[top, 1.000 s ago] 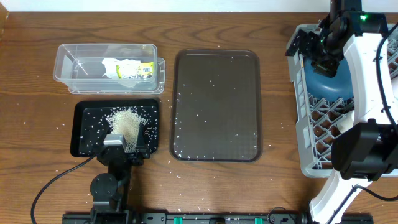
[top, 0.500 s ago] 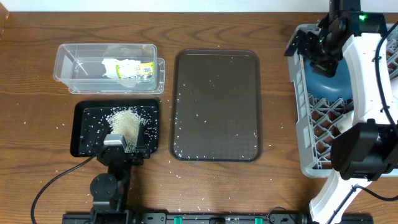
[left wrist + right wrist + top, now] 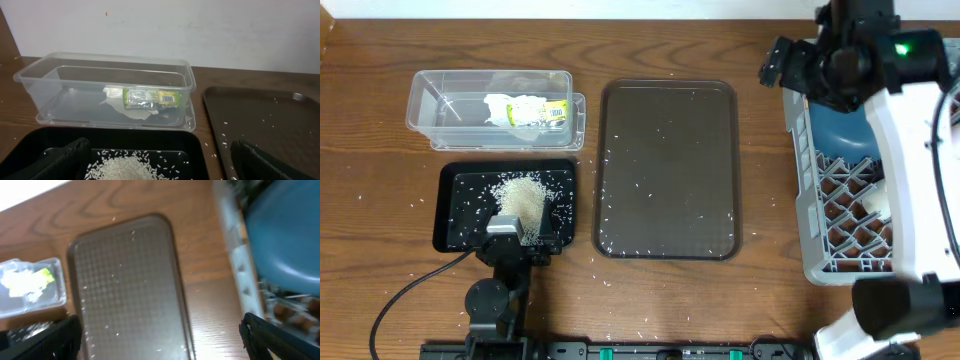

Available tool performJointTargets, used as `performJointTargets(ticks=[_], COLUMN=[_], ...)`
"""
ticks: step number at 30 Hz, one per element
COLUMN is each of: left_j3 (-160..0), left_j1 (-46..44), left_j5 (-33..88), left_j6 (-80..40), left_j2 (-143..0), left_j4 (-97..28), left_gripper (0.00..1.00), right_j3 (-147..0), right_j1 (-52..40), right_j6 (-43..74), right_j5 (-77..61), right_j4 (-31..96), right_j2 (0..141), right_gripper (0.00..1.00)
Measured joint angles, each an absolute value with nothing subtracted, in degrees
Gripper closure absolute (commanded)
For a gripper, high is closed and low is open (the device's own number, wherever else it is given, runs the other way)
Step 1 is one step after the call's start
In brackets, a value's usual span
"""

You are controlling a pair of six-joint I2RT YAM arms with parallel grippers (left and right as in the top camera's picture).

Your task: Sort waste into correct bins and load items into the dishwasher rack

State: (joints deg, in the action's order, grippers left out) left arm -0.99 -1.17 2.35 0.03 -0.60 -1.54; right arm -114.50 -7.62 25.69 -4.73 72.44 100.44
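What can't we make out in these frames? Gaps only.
- Overhead: the right arm covers much of the rack, and the frame edge crops it. No chopsticks or light blue bowl can be found.
- Right wrist: blurred. The dark blue dish is cut off by the right edge.
- Left wrist: the rice heap is cut off by the bottom edge, and the wrapper print is too small to read.
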Motion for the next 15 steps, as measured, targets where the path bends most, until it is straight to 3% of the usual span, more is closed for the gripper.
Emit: performJointTargets(ticks=[15], left_j3=[-1.02], left_j1=[-1.17], left_j5=[2.35], left_j6=[0.03], left_j2=[-0.6], left_j4=[-1.56], left_gripper=[0.08], right_j3=[-112.31], right_j1=[-13.54], right_j6=[25.69], right_j5=[11.18], right_j4=[69.63], right_j2=[85.34], right_gripper=[0.01])
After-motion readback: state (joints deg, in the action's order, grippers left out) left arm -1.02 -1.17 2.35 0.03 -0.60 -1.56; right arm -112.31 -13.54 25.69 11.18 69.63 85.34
